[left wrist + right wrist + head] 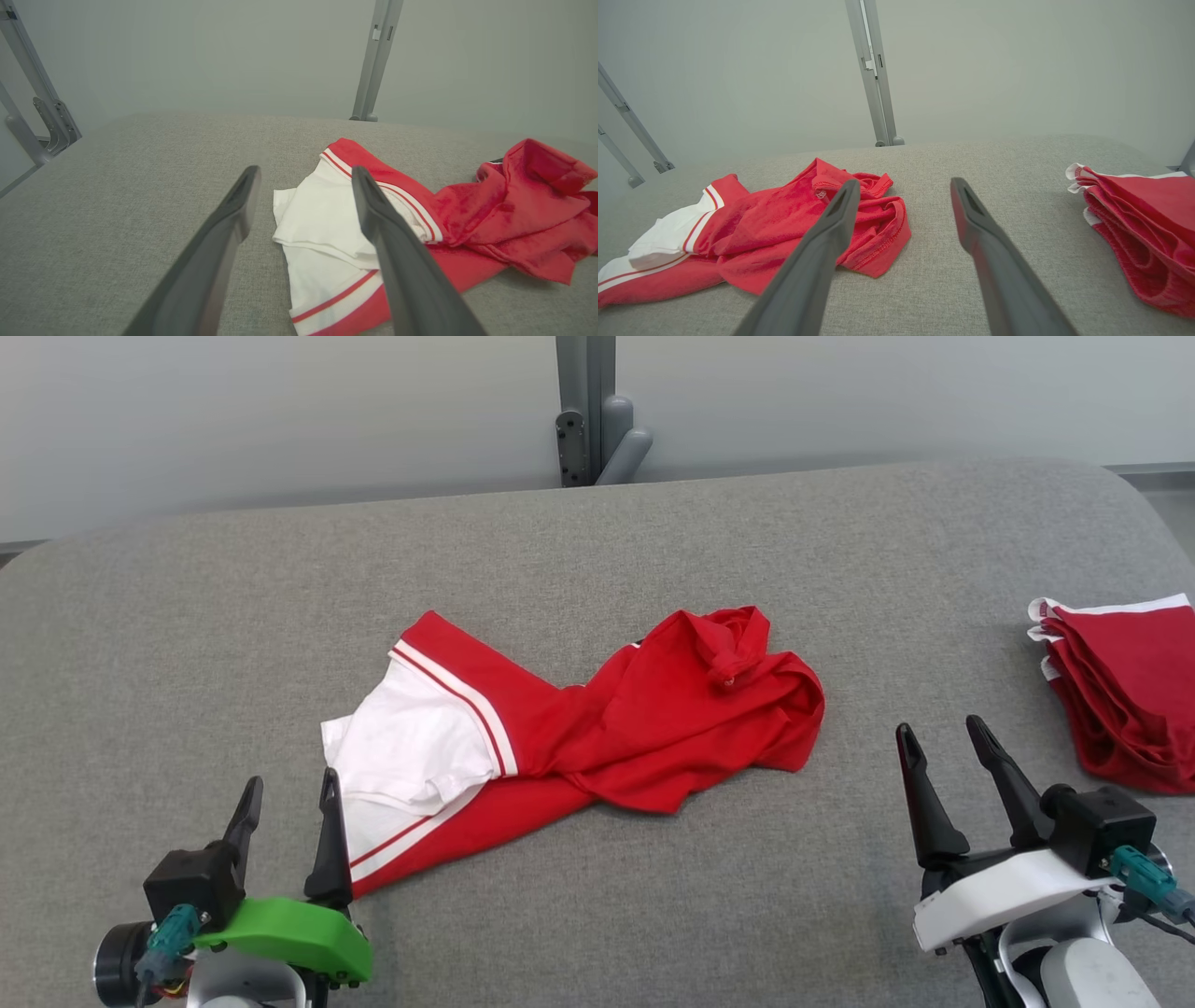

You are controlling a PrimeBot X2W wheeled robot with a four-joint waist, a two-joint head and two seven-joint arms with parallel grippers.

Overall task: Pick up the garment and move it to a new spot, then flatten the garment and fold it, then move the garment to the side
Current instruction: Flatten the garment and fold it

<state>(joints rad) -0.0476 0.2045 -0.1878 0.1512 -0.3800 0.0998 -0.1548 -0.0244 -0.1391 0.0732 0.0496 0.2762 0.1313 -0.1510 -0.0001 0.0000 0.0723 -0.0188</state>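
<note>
Both pincers sit closest, fingers spread wide and holding nothing: the left pincer and the right pincer, over the grey counter. Just ahead of the left pincer and off to its right lies the crumpled red-and-white garment. Its white end reaches that pincer's right finger, though I cannot tell whether they touch. Bare counter lies ahead of the right pincer, with the garment off to its left. To its right, a stack of folded red clothes is cut off at the edge. The garment's sleeves are lost in its folds.
</note>
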